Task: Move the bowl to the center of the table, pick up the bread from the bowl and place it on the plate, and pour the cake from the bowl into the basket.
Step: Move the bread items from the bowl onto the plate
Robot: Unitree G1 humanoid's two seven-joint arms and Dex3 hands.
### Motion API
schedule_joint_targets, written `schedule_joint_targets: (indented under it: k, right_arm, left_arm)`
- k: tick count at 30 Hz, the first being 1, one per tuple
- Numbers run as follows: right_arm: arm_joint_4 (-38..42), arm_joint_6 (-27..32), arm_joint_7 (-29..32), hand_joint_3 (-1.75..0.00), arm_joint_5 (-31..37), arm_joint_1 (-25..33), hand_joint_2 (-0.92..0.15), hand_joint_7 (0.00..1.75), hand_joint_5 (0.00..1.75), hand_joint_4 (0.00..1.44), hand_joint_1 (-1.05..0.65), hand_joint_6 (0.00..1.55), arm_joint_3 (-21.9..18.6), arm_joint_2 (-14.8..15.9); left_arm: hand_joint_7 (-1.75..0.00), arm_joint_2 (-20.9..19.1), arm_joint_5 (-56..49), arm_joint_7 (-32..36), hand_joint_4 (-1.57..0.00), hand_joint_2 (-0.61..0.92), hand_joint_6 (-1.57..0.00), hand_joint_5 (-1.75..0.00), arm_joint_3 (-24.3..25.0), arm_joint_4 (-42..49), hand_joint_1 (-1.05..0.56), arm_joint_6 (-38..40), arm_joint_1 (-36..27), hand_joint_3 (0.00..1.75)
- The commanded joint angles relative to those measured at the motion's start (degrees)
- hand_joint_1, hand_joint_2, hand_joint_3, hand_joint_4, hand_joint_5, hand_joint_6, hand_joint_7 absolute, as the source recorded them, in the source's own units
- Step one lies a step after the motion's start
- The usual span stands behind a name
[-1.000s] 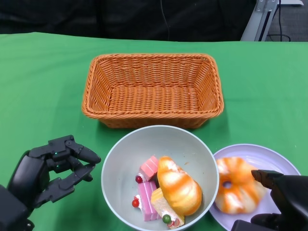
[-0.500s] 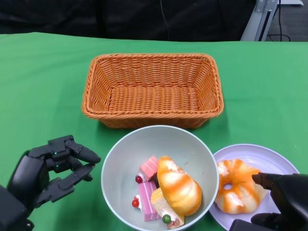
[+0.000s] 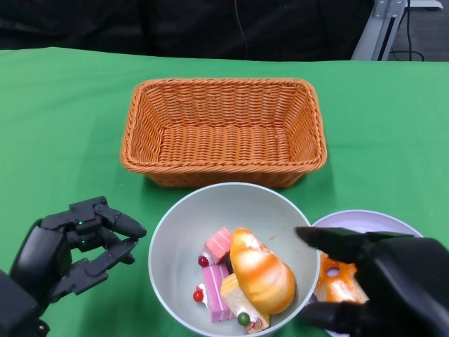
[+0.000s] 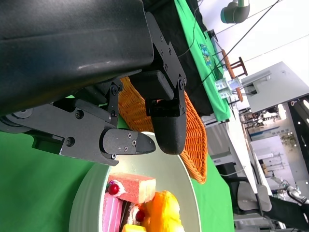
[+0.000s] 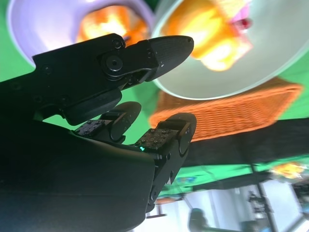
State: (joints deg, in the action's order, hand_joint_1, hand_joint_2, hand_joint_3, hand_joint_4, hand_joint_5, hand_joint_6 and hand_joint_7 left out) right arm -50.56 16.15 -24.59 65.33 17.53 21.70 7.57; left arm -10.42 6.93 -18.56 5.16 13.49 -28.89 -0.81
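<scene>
From the head view, the grey bowl (image 3: 235, 210) stands on the green table (image 3: 63, 112), just in front of the orange wicker basket (image 3: 223, 130). Inside the bowl lies an orange-and-cream bread (image 3: 261, 270), and beside it, toward the robot's left, are pink cake pieces (image 3: 216, 270) with small red berries. To the robot's right of the bowl, touching or almost touching its rim, is a pale purple plate (image 3: 365, 221) with a ring-shaped orange bread (image 3: 335, 281) on it, partly hidden. The right hand (image 3: 375, 284) hangs over the plate and over the near right edge of the bowl; its fingers (image 3: 330, 239) are spread apart, one reaching over the bowl's rim near the bread, and they hold nothing. The left hand (image 3: 74, 249) is on the other side of the bowl, apart from it, above the cloth; its fingers are loosely bent with gaps between them and nothing is in them.

In the right wrist view, the black fingers (image 5: 159, 50) are clearly apart and empty. Beyond them I see the plate (image 5: 34, 29) with the ring-shaped bread (image 5: 104, 26), the bowl (image 5: 270, 53) with the bread (image 5: 212, 34) in it, and the basket (image 5: 227, 113) behind.

In the left wrist view, the fingertips (image 4: 128, 142) are nearly together with nothing held between them. Past them is the bowl (image 4: 89, 193) with a pink cake slice (image 4: 133, 188) and the bread (image 4: 161, 215), and the basket (image 4: 193, 135) stands close behind.
</scene>
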Motion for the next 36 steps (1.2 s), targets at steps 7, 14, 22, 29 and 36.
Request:
schedule_joint_targets:
  k: [7, 14, 22, 29, 36]
  right_arm:
    - [-1.67, -1.82, -7.63, -0.1, 9.41, -2.76, -0.92, 0.01, 0.09, 0.8, -0.71, 0.62, 7.0, -9.09]
    - [8.13, -1.21, -6.78, -0.1, 15.28, -7.35, -0.92, 0.0, 0.05, 0.77, -0.72, 0.57, 8.98, -13.59]
    - [23.72, 3.65, -5.01, -0.15, 18.2, -15.02, -0.92, 0.0, 0.04, 0.78, -0.76, 0.5, 7.26, -15.55]
    - [33.44, 7.95, -2.1, -0.14, 19.9, -19.1, -0.92, 0.0, 0.01, 0.74, -0.76, 0.45, 7.84, -15.71]
    - [38.47, 10.46, -5.98, -0.2, 21.39, -21.99, -0.92, 0.0, 0.01, 0.72, -0.82, 0.34, 9.26, -14.64]
  left_arm:
    - [-1.0, -0.38, -1.65, 1.17, -0.77, 0.92, -0.81, -1.37, 0.15, 0.48, -0.14, -0.76, 0.65, 0.29]
    - [-1.0, 0.1, -1.69, 1.37, -0.77, 0.92, -0.81, -1.34, 0.2, 0.67, -0.16, -1.18, 0.6, 0.27]
    - [-1.01, 0.28, -2.07, 1.4, -0.79, 0.92, -0.8, -1.33, -0.17, -0.65, -0.14, -1.44, -0.26, 0.28]
    - [-1.02, 0.41, -2.99, 2.12, -0.78, 0.92, -0.8, -1.34, -0.51, -2.04, -0.11, -0.89, -0.85, 0.3]
    - [-1.03, 0.53, -2.65, 1.96, -0.77, 0.92, -0.8, -1.36, -0.59, -2.03, -0.1, -0.96, -0.76, 0.29]
